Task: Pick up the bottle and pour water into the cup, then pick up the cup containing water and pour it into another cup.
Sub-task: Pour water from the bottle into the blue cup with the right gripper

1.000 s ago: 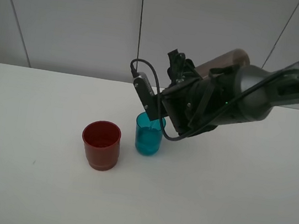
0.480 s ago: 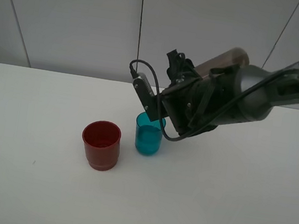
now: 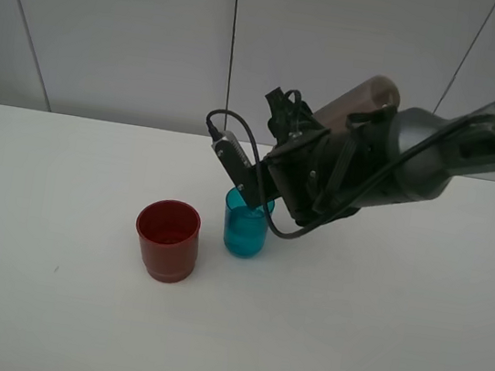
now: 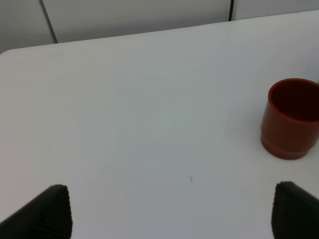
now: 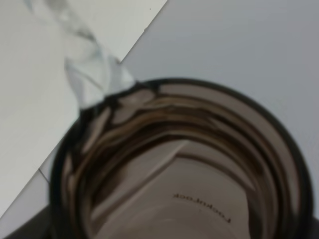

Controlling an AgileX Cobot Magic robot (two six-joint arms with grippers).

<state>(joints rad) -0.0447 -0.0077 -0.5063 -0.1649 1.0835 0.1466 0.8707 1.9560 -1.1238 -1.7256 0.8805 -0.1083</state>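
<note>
White table (image 3: pixel 44 323), plain grey wall panels (image 3: pixel 113 28) behind. Your right gripper (image 3: pixel 314 139) is clamped on the bottle (image 3: pixel 363 98), and the bottle's long axis is the thing to watch: base up and back toward the right, neck slanting down-left toward the teal cup (image 3: pixel 246 224). The mouth itself is hidden behind the wrist cam (image 3: pixel 235 161), so can't say exactly how it sits vs the rim. Right wrist view is mostly smoky plastic plus what looks like clear water beside it, so imo you're mid-pour. Red cup (image 3: pixel 167 239) stands just left of the teal one, not touching. Left gripper (image 4: pixel 172 214) is spread wide and empty, off to the left w/ only the red cup in sight, so the right arm's way nearer the teal cup for the 2nd pour.
</note>
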